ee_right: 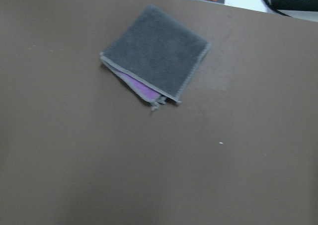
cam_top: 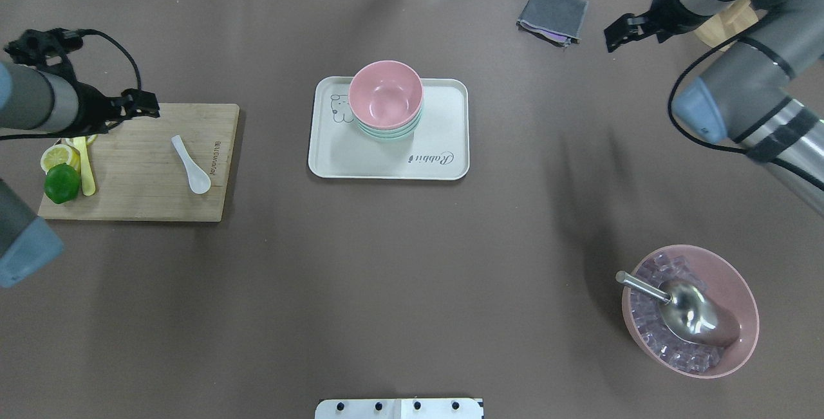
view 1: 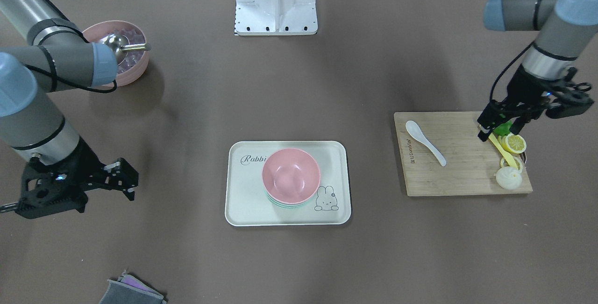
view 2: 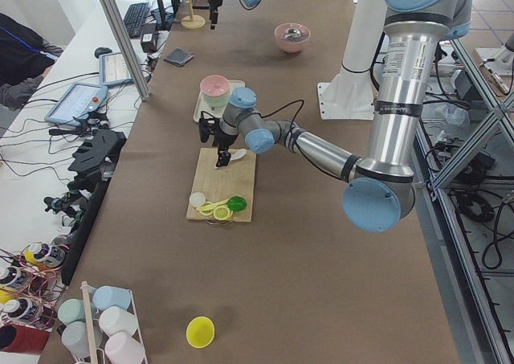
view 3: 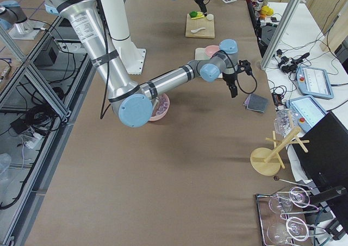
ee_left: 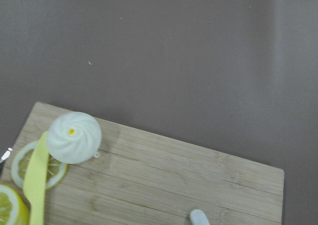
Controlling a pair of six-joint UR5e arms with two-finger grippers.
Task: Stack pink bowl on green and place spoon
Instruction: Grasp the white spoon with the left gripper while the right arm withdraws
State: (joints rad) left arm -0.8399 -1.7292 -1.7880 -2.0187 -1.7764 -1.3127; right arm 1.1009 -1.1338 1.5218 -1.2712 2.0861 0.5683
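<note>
A pink bowl [view 1: 290,175] [cam_top: 386,94] sits nested on a green bowl [view 1: 280,204] [cam_top: 386,134] on the cream tray [view 1: 243,201] [cam_top: 360,161] at mid-table. A white spoon [view 1: 423,141] [cam_top: 192,165] lies on the wooden cutting board [view 1: 458,173] [cam_top: 141,194], apart from the tray. My left gripper [view 1: 485,129] [cam_top: 143,105] hovers over the board's end by the lemon, open and empty, away from the spoon. The left wrist view shows only the spoon's tip [ee_left: 198,216]. My right gripper [view 1: 131,183] [cam_top: 619,31] is open and empty, above the table near a grey cloth.
A lime [cam_top: 62,182], lemon slices [view 1: 514,143], a yellow knife and a white bun [view 1: 508,178] [ee_left: 74,137] crowd the board's outer end. A pink bowl of ice with a metal scoop [cam_top: 689,313] stands on my right. A folded grey cloth [cam_top: 552,13] [ee_right: 154,51] lies at the far side.
</note>
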